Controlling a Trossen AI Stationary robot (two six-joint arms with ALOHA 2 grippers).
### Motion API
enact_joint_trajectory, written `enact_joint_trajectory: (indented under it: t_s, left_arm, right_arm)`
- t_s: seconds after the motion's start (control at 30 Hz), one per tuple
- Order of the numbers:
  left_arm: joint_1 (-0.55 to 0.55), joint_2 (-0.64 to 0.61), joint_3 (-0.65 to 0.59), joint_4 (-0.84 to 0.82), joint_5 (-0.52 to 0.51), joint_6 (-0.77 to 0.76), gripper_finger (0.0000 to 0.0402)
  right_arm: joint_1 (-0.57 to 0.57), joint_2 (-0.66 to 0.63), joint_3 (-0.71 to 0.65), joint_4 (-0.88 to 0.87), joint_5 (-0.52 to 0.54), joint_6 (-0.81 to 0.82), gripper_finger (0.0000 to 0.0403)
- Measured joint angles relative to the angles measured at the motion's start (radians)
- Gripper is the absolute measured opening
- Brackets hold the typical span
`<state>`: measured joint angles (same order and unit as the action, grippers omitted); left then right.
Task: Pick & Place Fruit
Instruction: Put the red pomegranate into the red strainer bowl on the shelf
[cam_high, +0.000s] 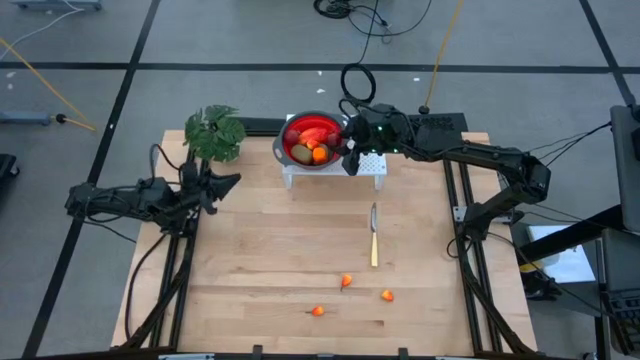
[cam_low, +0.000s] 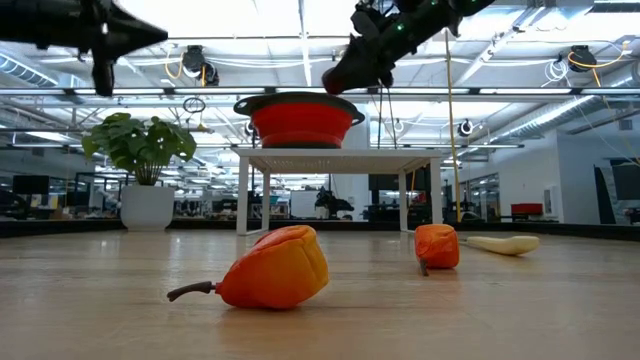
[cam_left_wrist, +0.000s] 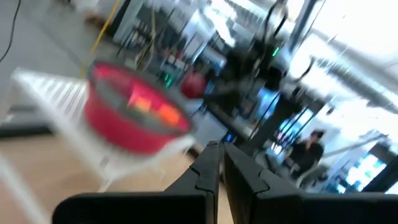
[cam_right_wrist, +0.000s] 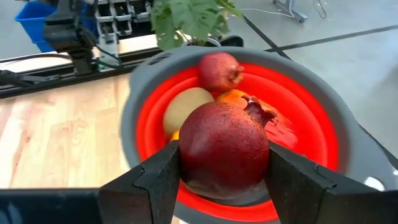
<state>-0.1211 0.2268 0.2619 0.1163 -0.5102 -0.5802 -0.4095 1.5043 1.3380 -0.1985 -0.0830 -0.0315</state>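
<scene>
A red bowl with a grey rim (cam_high: 312, 139) (cam_right_wrist: 134, 106) stands on a small white stand (cam_high: 372, 168) at the table's far edge. In it lie a dark-red fruit (cam_right_wrist: 219, 70), a pale one (cam_right_wrist: 185, 107) and orange ones (cam_high: 319, 154). My right gripper (cam_high: 352, 153) (cam_right_wrist: 224, 186) hangs over the bowl's right rim, shut on a large dark-red round fruit (cam_right_wrist: 224, 146). Three small orange fruits (cam_high: 346, 281) (cam_high: 387, 295) (cam_high: 318, 311) lie on the near part of the table. My left gripper (cam_high: 228, 182) (cam_left_wrist: 222, 163) is moving, shut, at the table's left, pointing toward the bowl. My right gripper pinches the dark-red fruit by its two opposite round sides (cam_right_wrist: 186, 155) between the two fingers (cam_right_wrist: 158, 180). The fingers come in from the table's right, slanting slightly down. The fruit is lifted clear, just above the bowl's rim and its red inside.
A leafy green plant (cam_high: 214, 132) stands left of the bowl. A slim knife (cam_high: 374, 238) lies mid-table, right of centre. Bare wood lies between the bowl's stand and the loose orange fruits (cam_low: 275, 270) (cam_low: 437, 247).
</scene>
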Motion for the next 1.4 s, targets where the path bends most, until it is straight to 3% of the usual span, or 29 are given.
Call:
enact_joint_trajectory:
  t_s: [0.17, 0.27, 0.67, 0.77, 1.03, 1.13, 1.4]
  left_arm:
    - [0.000, 0.139, 0.010, 0.296, -0.019, 0.142, 0.0032]
    - [0.001, 0.233, 0.044, 0.359, -0.046, 0.168, 0.0060]
    - [0.067, 0.572, 0.318, 0.330, -0.030, 0.127, 0.0200]
    - [0.086, 0.640, 0.392, 0.273, 0.014, 0.126, 0.0224]
    - [0.126, 0.806, 0.540, 0.251, 0.116, 0.099, 0.0267]
    - [0.138, 0.855, 0.580, 0.249, 0.144, 0.080, 0.0279]
    - [0.167, 0.938, 0.635, 0.251, 0.203, 0.023, 0.0297]
  right_arm:
    - [0.021, 0.000, 0.000, 0.013, 0.001, -0.012, 0.0201]
    - [0.032, 0.000, 0.000, 0.032, 0.003, -0.014, 0.0201]
    - [0.098, 0.000, 0.000, 0.141, 0.003, -0.115, 0.0201]
    - [0.123, 0.000, -0.001, 0.172, 0.003, -0.158, 0.0201]
    - [0.196, 0.000, -0.001, 0.295, 0.016, -0.266, 0.0201]
    - [0.226, 0.000, -0.001, 0.321, 0.074, -0.307, 0.0201]
    - [0.275, -0.009, -0.001, 0.360, 0.115, -0.380, 0.0201]
